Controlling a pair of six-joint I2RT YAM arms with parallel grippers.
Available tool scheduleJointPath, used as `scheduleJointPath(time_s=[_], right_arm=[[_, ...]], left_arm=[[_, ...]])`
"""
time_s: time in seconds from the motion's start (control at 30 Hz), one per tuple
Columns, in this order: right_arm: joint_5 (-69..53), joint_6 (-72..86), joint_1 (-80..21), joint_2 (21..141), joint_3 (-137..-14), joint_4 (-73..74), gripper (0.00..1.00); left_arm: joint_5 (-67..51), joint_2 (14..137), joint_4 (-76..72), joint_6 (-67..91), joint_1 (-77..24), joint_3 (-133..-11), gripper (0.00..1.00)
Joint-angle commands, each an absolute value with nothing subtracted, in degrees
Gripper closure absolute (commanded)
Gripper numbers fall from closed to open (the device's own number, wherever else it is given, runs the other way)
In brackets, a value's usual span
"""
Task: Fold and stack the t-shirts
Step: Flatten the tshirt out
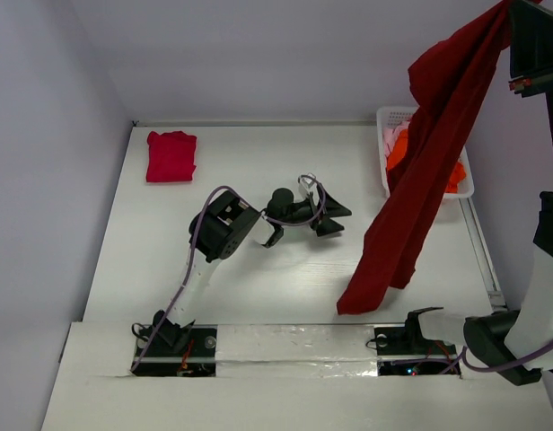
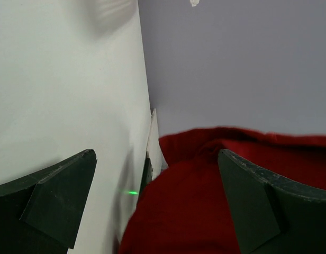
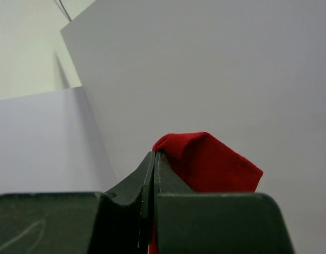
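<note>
**While the right arm hangs the big shirt out, the left waits open**

Right end effector [image 1: 514, 9] is clenched on an edge of the dark red shirt [image 1: 429, 162]. Its wrist view shows the fold pinched tight between the fingers. The arm is raised high on the right, so the cloth drops full length. The bottom edge hangs at the table [image 1: 285, 287] near the right arm's base; can't tell if it touches. My read: it's lifted like this to let the shirt untwist and expose a corner before laying it flat.

Left end effector [image 1: 333, 220] is released, jaws wide, low over mid-table and pointing toward the hanging cloth. Its wrist view shows red fabric ahead between the fingers, no contact. It's probably staged to catch a lower corner.

Folded crimson shirt [image 1: 171, 155] sits at the far-left corner, well apart from the rest. I'd judge it's parked there as the stack base.

Counts:
- shirts: 4. One hanging, one folded, plus the orange shirt [image 1: 399, 154] and pale pink shirt [image 1: 390, 135] in the basket
- basket [image 1: 393, 113]: 1, white, far right, partly behind the hanging shirt
- arms: 2

One of four looks done.
</note>
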State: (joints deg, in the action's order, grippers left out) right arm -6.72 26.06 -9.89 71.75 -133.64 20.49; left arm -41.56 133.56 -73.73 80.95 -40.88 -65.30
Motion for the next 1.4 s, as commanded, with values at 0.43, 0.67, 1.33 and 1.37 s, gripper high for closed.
scheduleJointPath(time_s=[0.43,0.67,1.33,1.37], right_arm=[[-3.59,25.66,-10.46,75.15,-136.40,6.24,1.00],[-6.32,28.91,-10.46,72.86,-135.17,5.89,1.00],[-4.31,27.95,-10.46,69.52,-134.38,10.46,1.00],[-4.05,27.69,-10.46,69.43,-134.47,10.72,1.00]], left_arm=[[-45.88,133.24,-118.48,85.78,-43.86,-72.33,0.01],[-46.14,138.68,-118.48,88.06,-45.00,-80.23,0.01],[-45.25,135.78,-118.64,90.40,-45.00,-76.28,0.01],[-45.61,136.31,-118.65,91.14,-45.00,-76.99,0.01]])
